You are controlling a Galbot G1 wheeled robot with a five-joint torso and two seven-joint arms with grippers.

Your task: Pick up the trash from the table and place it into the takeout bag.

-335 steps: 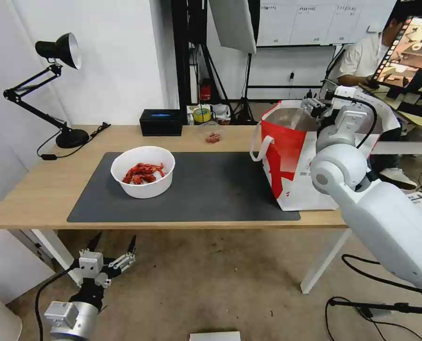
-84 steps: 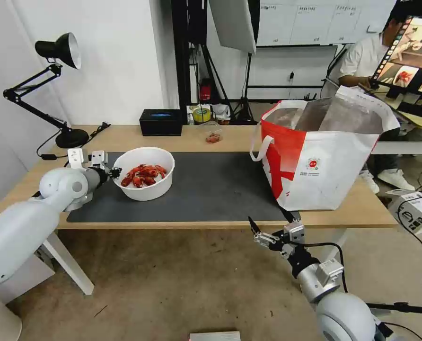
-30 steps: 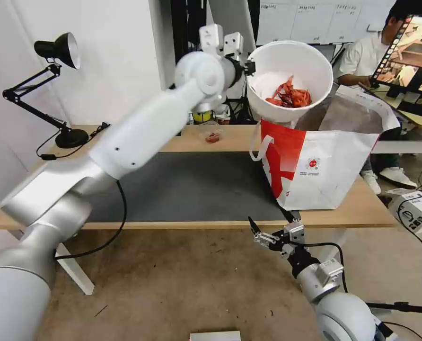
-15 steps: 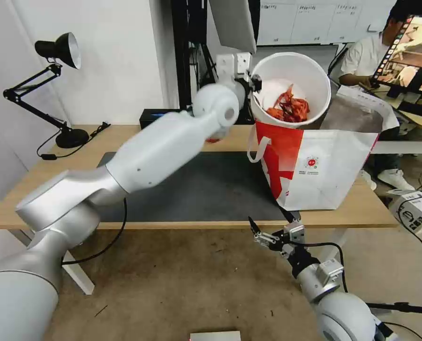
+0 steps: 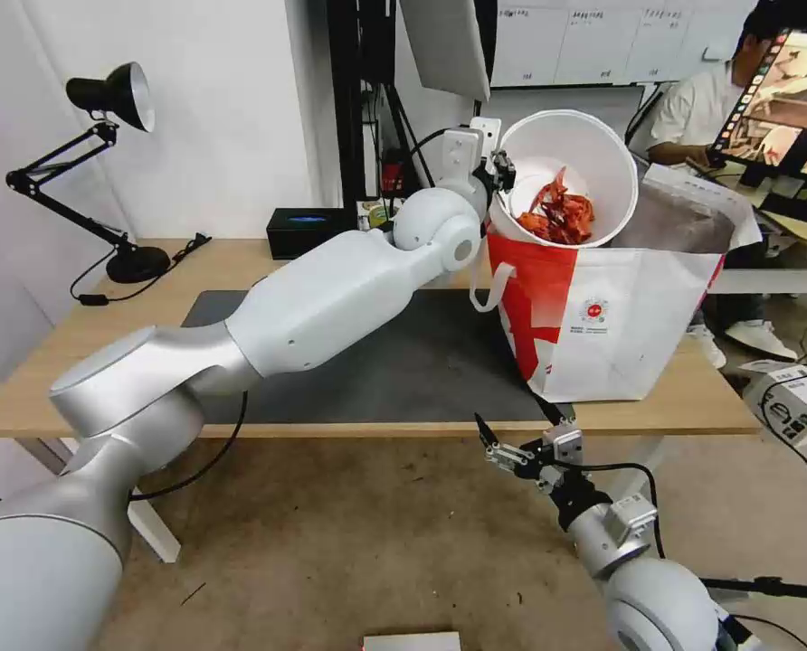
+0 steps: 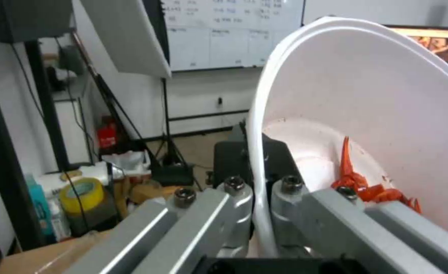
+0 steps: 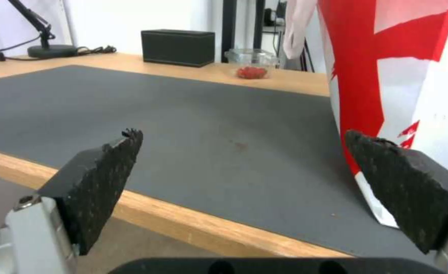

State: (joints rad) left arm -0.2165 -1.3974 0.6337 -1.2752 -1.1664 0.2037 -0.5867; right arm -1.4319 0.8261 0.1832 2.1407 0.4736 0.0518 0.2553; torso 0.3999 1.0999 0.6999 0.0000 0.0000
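Observation:
The trash in sight is a white round bowl (image 5: 574,149) of red crayfish shells (image 5: 559,212). It is tipped on its side, mouth toward me, at the open top of the takeout bag (image 5: 616,312), over the bag's red side. My left gripper (image 5: 501,172) is shut on the bowl's near rim. In the left wrist view the rim of the bowl (image 6: 381,106) runs between the fingers of that gripper (image 6: 262,187), with the shells (image 6: 368,190) low inside. My right gripper (image 5: 515,429) is held open just in front of the table's (image 5: 78,362) front edge, holding nothing.
A dark grey mat (image 5: 394,353) covers the table's middle. A black box (image 5: 308,231) and a desk lamp (image 5: 114,99) stand at the back. The right wrist view shows the open right gripper (image 7: 254,171), the bag (image 7: 386,57) and a small clear container (image 7: 252,62).
My left arm has carried the bowl from the mat up over the bag, then lowered it to the bag's mouth. The right arm has stayed still for the last few frames.

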